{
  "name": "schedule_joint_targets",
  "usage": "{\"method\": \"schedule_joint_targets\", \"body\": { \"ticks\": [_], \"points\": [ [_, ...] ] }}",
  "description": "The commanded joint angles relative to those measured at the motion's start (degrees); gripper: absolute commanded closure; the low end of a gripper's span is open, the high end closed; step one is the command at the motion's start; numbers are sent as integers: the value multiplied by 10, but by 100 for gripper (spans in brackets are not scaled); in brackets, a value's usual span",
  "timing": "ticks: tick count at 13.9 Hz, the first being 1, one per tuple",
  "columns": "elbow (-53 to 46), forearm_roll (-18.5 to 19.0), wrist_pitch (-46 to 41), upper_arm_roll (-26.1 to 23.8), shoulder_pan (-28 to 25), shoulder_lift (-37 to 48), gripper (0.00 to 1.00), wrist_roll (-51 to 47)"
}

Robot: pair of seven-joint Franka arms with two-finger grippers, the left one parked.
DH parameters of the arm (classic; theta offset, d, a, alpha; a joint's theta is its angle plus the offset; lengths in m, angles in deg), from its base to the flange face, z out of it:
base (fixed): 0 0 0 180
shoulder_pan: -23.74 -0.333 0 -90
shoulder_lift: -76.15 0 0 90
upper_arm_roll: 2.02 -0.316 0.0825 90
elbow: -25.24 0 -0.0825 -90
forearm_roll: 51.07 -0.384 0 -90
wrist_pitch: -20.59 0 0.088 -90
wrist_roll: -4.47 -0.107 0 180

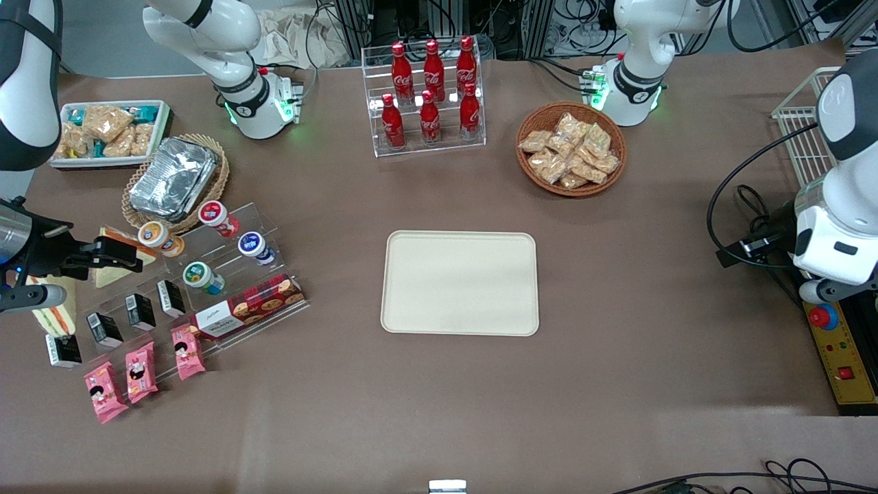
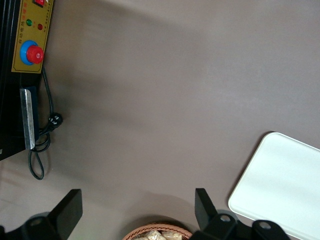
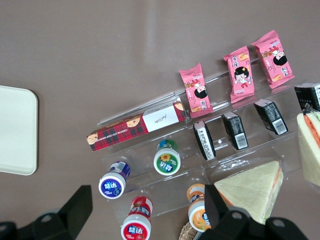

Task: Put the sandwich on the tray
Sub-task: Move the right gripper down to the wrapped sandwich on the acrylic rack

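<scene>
Currently, black gripper (image 1: 116,255) is hovering with jaws released above clear-wrapped triangular sandwich (image 1: 55,317); soft, light, slippery film, so pinching its flat bread faces gently seems best.

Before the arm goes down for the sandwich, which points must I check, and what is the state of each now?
1. Gripper open: ok.
2. Gripper over the sandwich: not ok; it hovers above the cups and the larger plain triangle.
3. Sandwich visible and free on top: ok; filling edge shows.
4. Tray bare, ready to receive: ok.
5. Black packets close beside the sandwich: cannot tell whether there is finger clearance.
</scene>
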Motion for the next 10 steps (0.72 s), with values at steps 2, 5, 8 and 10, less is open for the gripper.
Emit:
{"method": "schedule_joint_targets", "body": {
  "ticks": [2, 5, 8, 10],
  "points": [
    [1, 7, -8, -1, -2, 6, 0, 2],
    [1, 7, -8, -1, -2, 5, 0, 2],
    [1, 7, -8, -1, -3, 5, 0, 4],
    [1, 4, -9, 1, 1, 5, 0, 5]
  ]
}}
